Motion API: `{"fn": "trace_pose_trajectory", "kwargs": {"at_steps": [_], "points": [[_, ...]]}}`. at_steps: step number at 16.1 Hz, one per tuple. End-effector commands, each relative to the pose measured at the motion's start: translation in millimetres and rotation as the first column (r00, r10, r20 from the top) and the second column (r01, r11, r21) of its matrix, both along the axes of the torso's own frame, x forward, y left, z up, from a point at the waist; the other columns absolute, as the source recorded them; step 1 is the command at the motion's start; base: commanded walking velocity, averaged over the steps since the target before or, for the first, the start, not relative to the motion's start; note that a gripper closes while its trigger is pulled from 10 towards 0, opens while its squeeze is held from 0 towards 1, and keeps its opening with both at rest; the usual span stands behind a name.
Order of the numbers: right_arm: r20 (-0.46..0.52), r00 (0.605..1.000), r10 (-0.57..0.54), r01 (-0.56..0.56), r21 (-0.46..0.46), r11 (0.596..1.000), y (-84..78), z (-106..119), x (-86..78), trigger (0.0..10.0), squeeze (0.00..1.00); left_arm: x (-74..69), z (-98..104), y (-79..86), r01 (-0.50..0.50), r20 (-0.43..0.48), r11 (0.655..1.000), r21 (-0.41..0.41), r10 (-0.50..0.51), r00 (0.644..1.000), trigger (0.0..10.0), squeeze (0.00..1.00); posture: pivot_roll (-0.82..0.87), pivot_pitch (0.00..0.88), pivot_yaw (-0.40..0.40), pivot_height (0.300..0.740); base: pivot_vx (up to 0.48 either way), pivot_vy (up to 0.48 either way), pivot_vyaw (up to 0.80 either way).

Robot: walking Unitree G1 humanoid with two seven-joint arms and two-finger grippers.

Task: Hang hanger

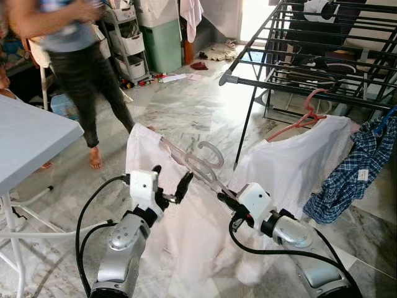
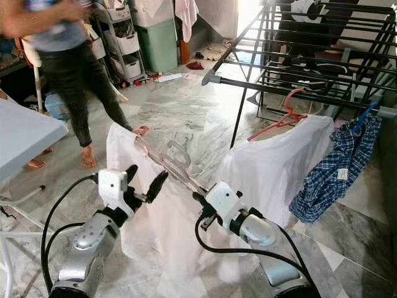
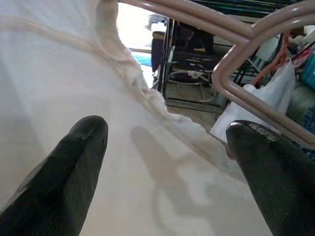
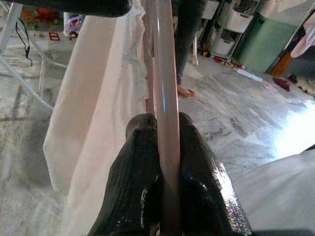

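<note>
Two silver metal arms, rounded jointed casings; white box wrist housings; black cables looping alongside each forearm; left gripper [image 1: 170,184] and right gripper [image 1: 223,198] each two long black fingers [image 3: 59,182], rubbery, finely textured, rounded tips

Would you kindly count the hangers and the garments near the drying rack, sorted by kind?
Hangers: 3, the pale hanger held by the right gripper, the pink hanger on the rack and the blue hanger with the plaid shirt.
White shirts: 2, one on the pale hanger, one on the pink hanger.
Plaid shirts: 1.
Total: 6.
</note>
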State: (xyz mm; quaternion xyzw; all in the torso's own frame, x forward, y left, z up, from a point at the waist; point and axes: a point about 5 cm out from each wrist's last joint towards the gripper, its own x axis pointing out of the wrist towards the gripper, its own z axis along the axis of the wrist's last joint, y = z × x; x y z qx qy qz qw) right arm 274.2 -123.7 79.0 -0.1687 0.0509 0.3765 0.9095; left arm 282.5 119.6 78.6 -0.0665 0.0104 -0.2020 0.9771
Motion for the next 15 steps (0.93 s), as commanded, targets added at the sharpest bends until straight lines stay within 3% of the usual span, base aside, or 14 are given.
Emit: {"fn": "trace_pose_trajectory", "kwargs": {"at_steps": [1,2,4,5,8,12,15], "points": [[0.027,1.0,0.013,-0.014,0.035,0.999,2.6,10.0,1.1,10.0,0.0,2.9,1.9,4.6,-0.046,0.024,0.998,0.031,0.045,0.999,10.0,1.0,-0.11,0.0,0.062,0.74,0.0,0.0,0.0],[0.019,1.0,0.007,-0.007,0.024,1.0,1.6,7.3,0.0,10.0,0.0,8.3,7.1,8.6,-0.11,0.05,0.994,0.02,0.108,0.993,10.0,0.0,-0.11,0.0,0.064,0.74,0.0,0.0,0.0],[0.009,1.0,0.017,-0.018,0.032,0.999,3.1,6.5,-1.8,10.0,0.0,11.1,9.0,11.7,-0.139,0.065,0.99,0.031,0.137,0.988,10.0,0.0,-0.11,0.0,0.067,0.74,0.0,0.0,0.0],[-0.023,0.996,0.081,-0.08,0.048,0.996,9.1,5.5,-9.9,10.0,0.0,14.8,11.1,15.1,-0.164,0.08,0.986,0.03,0.162,0.984,10.0,0.0,-0.1,0.0,0.067,0.74,0.0,0.0,0.0],[-0.06,0.987,0.151,-0.149,0.037,0.988,14.7,-0.9,-20.1,10.0,0.0,18.4,15.3,7.0,-0.119,0.082,0.993,0.008,0.118,0.99,10.0,0.0,-0.1,0.0,0.071,0.74,0.0,0.0,0.0],[-0.072,0.986,0.152,-0.149,0.049,0.988,13.1,1.4,-21.2,10.0,0.0,18.0,10.1,11.8,-0.143,0.076,0.989,0.024,0.14,0.987,10.0,0.0,-0.11,0.0,0.08,0.74,0.0,0.0,0.0],[-0.06,0.992,0.11,-0.109,0.031,0.994,8.9,0.4,-17.6,10.0,0.0,14.8,3.6,7.7,-0.065,0.029,0.997,0.029,0.065,0.998,10.0,0.0,-0.1,0.0,0.084,0.74,0.0,0.0,0.0]]}}
